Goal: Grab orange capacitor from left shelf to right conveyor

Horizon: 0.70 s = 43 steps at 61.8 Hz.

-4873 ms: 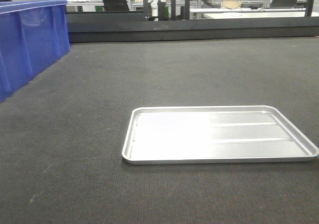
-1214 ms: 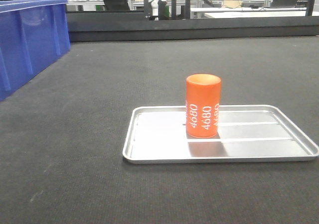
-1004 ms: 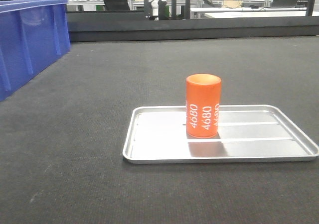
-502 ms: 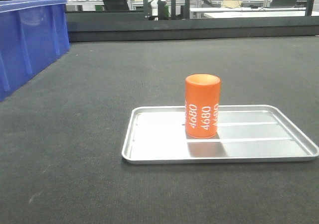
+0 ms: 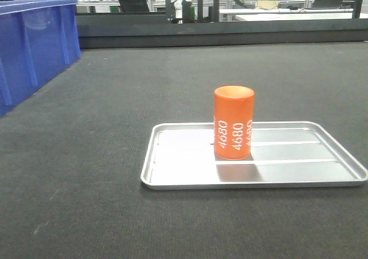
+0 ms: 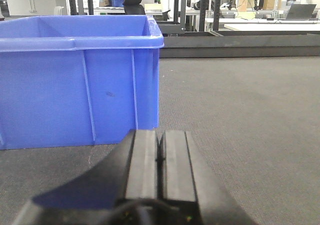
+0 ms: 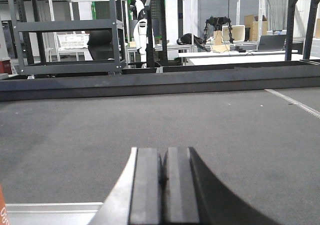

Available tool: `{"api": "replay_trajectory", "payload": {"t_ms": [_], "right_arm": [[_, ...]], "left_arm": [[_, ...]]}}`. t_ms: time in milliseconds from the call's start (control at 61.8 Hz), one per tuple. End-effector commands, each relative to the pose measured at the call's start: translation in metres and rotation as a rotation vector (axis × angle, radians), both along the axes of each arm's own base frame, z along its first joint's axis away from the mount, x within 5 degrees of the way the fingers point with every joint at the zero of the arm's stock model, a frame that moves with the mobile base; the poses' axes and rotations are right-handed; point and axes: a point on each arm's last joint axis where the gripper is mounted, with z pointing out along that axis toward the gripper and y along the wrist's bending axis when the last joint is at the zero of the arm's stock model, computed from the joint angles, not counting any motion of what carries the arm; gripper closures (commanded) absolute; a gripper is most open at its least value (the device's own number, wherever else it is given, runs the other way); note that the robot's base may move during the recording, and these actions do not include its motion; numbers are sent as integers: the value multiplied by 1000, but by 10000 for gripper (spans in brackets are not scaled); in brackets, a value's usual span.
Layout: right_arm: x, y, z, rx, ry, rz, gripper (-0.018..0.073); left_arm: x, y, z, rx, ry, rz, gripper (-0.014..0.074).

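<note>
The orange capacitor (image 5: 233, 122), printed with white "4680", stands upright in a shallow silver tray (image 5: 172, 181) that lies on the dark textured belt of the right conveyor (image 5: 115, 98). Nothing holds it, and neither gripper shows in the front view. My left gripper (image 6: 160, 135) is shut with nothing between its fingers, low over the belt and facing a blue bin. My right gripper (image 7: 163, 152) is also shut and empty, over the belt; a sliver of the orange capacitor (image 7: 1, 212) shows at the lower left edge of its view. The left shelf is out of view.
A large blue plastic bin (image 5: 31, 46) stands on the belt at the far left, close in front of the left gripper as the blue bin (image 6: 75, 80). The tray's rim (image 7: 50, 206) lies left of the right gripper. A dark raised edge (image 5: 230, 34) borders the belt's far side.
About five seconds ago the tray was empty; the orange capacitor now stands in it. Over the last second nothing has visibly moved.
</note>
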Motion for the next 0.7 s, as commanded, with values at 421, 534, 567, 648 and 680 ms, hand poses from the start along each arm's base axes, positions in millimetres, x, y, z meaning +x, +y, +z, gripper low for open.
{"api": "replay_trajectory", "payload": {"t_ms": [421,534,567,648,680], "right_arm": [[-4,0,9,-64,-125,-15,510],[-4,0,9,-73,-125,-17,510],[-4,0,10,-76,-126,-18,510],[-4,0,10,-94,-126,-22,510],[-4,0,10,-98,-126,-23,510]], "left_arm": [[0,0,10,-14,-84,-4,701],[0,0,10,-14,-84,-4,701],[0,0,10,-14,-84,-4,701],[0,0,10,-14,-84,-4,701],[0,0,10,-14,-84,-4,701]]}}
